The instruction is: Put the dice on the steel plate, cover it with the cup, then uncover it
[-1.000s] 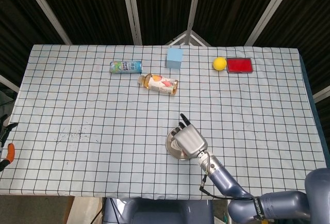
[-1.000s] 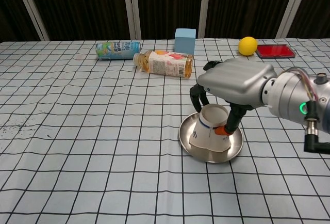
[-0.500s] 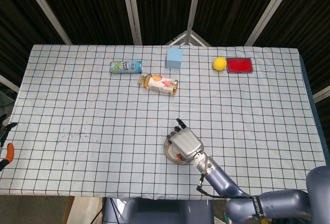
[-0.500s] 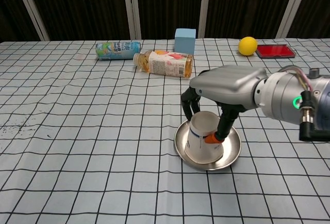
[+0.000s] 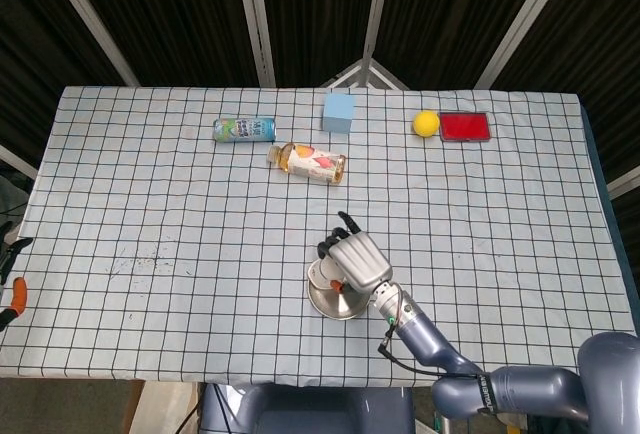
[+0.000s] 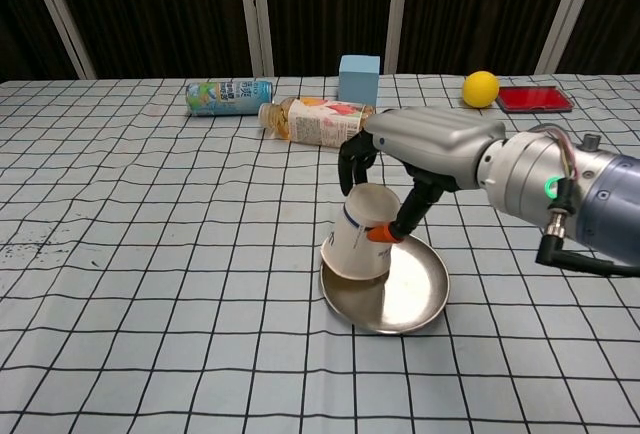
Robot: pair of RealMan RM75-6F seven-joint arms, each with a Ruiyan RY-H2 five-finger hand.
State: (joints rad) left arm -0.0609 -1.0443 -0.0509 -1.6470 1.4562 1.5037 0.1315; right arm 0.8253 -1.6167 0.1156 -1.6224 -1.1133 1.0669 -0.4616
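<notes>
My right hand (image 6: 425,144) (image 5: 358,260) grips an upturned white paper cup (image 6: 357,241) (image 5: 324,273) from above. The cup is tilted and raised, its mouth over the left rim of the steel plate (image 6: 402,301) (image 5: 346,303). A small orange piece (image 6: 380,235) shows at the thumb tip against the cup's side; I cannot tell whether it is the die. The bare part of the plate's dish holds nothing that I can see. The cup hides the plate's left edge. My left hand appears at the left edge of the head view.
Behind the hand lie a tea bottle (image 6: 320,122) and a green-labelled bottle (image 6: 228,96). A light blue box (image 6: 359,78) stands at the back. A yellow ball (image 6: 481,88) and a flat red box (image 6: 535,98) sit at the far right.
The right hand has lifted and carried the cup leftward, from resting on the plate to tilted above its left rim. The plate has slid a little to the left.
</notes>
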